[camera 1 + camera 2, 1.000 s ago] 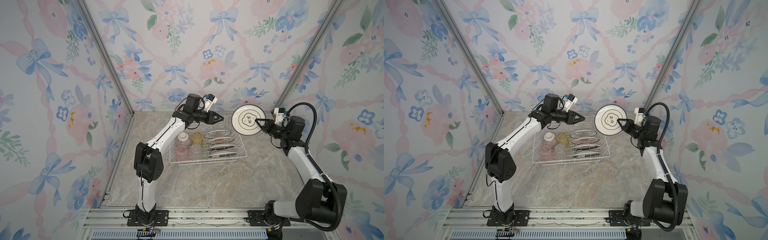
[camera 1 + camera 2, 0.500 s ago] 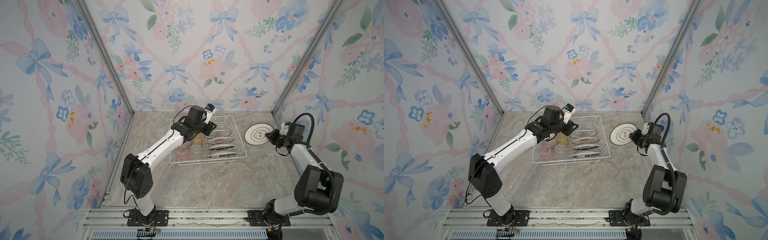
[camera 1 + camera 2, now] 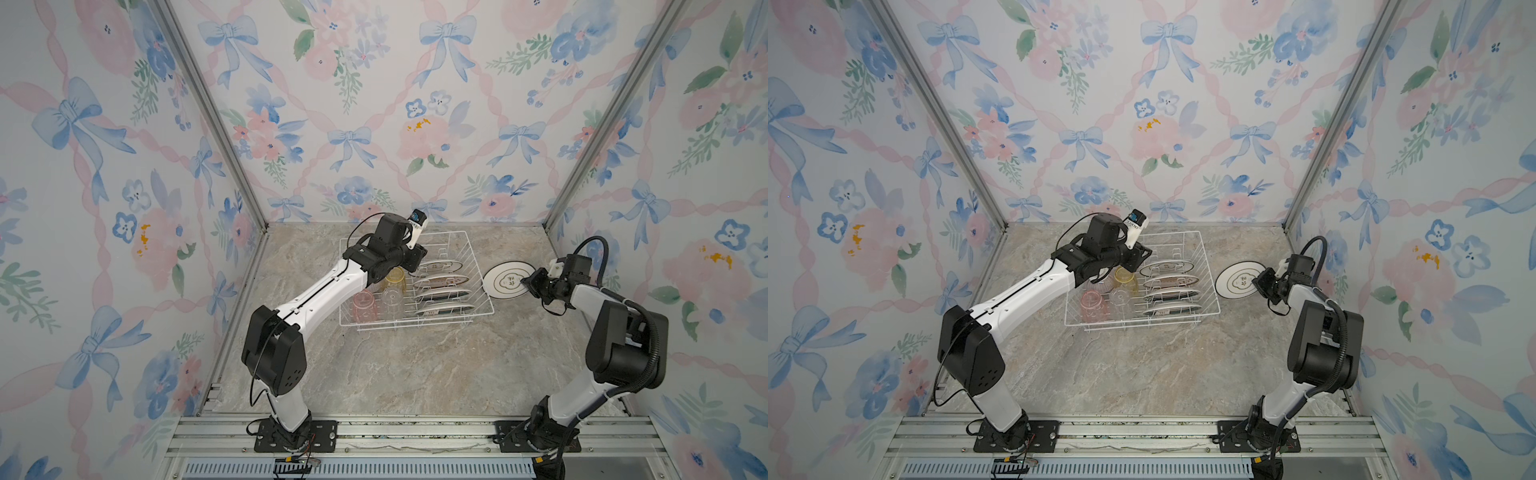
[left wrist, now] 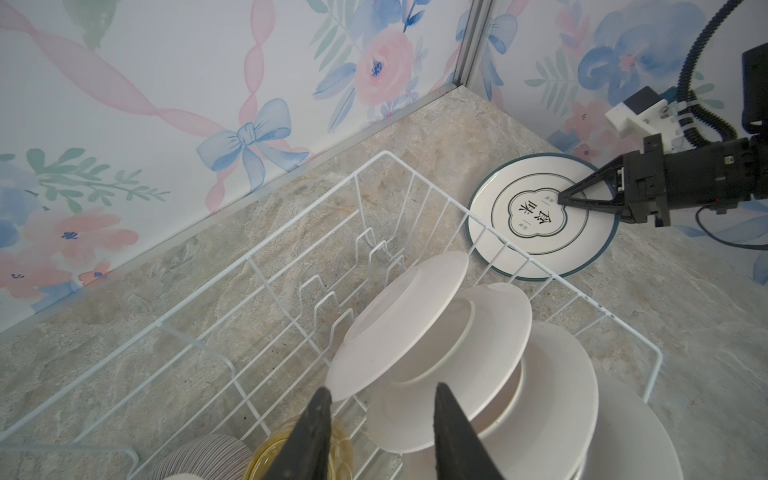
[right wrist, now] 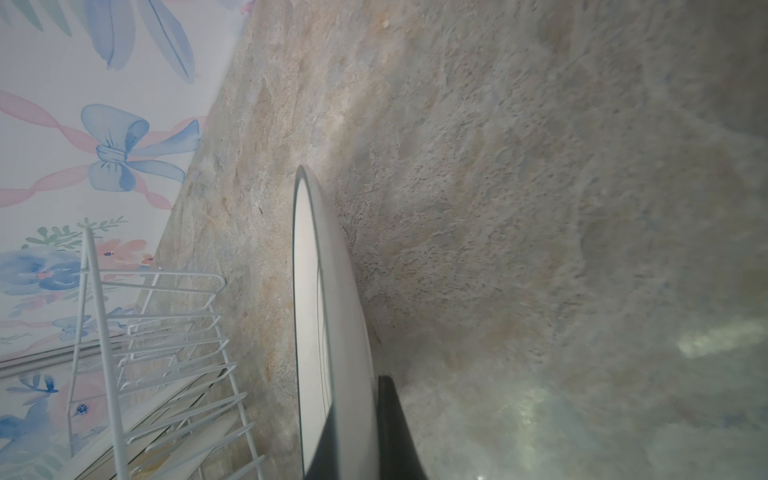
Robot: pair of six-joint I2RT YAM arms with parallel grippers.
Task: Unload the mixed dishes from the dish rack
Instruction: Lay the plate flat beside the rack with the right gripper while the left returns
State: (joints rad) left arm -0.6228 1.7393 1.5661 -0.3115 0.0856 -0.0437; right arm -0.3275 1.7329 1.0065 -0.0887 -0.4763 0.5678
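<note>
Plate (image 3: pixel 500 277) now being lowered to table (image 3: pixel 415 374) just beside rack (image 3: pixel 415 323), w/ R claw (image 3: pixel 523 282) clenched on its rim.

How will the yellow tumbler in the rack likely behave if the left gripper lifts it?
The yellow tumbler looks like smooth glass: probably slippery in the jaws and fragile if dropped. It stands beside the clear tumbler, so a tilted lift might knock that one. Round, it could roll if tipped.
</note>
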